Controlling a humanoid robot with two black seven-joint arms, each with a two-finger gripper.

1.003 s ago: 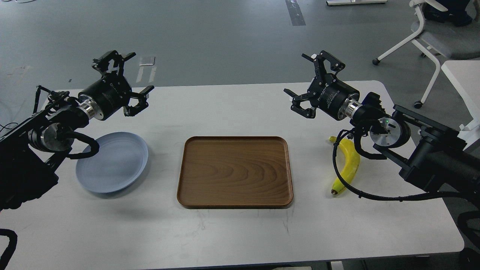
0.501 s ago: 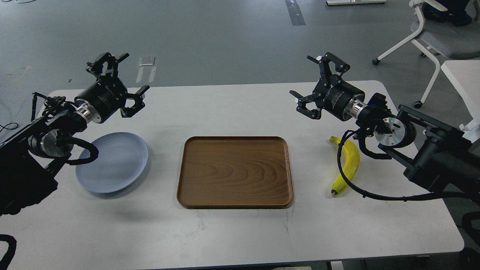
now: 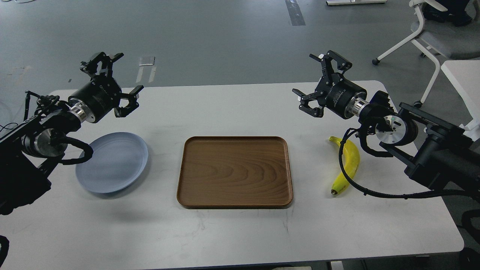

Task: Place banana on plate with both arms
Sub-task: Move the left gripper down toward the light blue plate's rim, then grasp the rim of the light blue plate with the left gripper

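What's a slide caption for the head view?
Both open grippers, left and right, raised; banana lies right of tray, plate left.

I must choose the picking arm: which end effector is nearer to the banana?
Right. The right end effector hangs just above-left of the banana; the left end effector is across the table, beyond the tray.

Left arm [image 3: 41,131]: enters from left edge, forearm angled up and inward. Left gripper [image 3: 112,80]: raised at far end, fingers spread wide, nothing between them. Right arm [image 3: 423,150]: enters from right edge, forearm angled up and inward, green indicator lit at wrist joint. Right gripper [image 3: 322,82]: raised, fingers spread wide, empty. Loose black cable loops hang below both wrists.
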